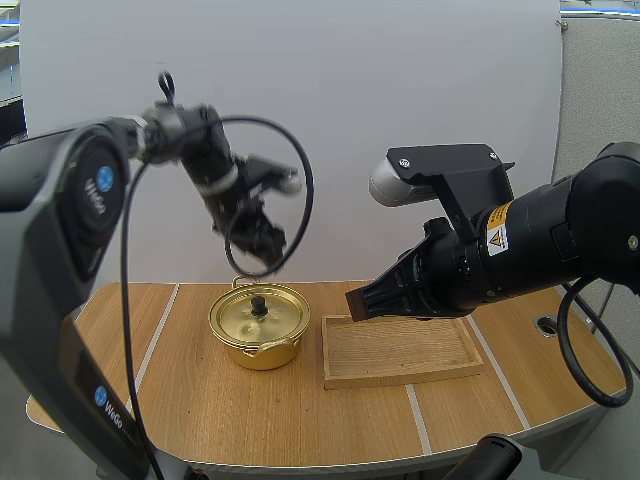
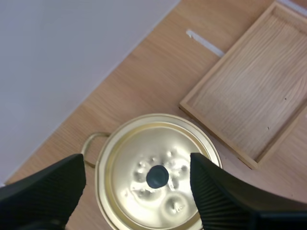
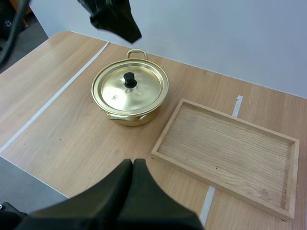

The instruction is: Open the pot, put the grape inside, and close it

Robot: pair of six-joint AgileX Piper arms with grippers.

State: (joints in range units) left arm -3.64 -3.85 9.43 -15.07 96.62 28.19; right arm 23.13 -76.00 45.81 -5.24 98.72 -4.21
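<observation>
left fingers (image 2: 53, 189) apart above knob (image 2: 157, 177); rise and draw back from the pot, leaving the lid closed. right fingers (image 3: 129, 194) together.

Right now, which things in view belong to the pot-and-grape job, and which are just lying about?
Belongs to the job:
- gold pot
- lid, on the pot, with its black knob
- left gripper, open above the lid

Just lying about:
- wooden tray, beside the pot
- right gripper, shut on nothing
</observation>
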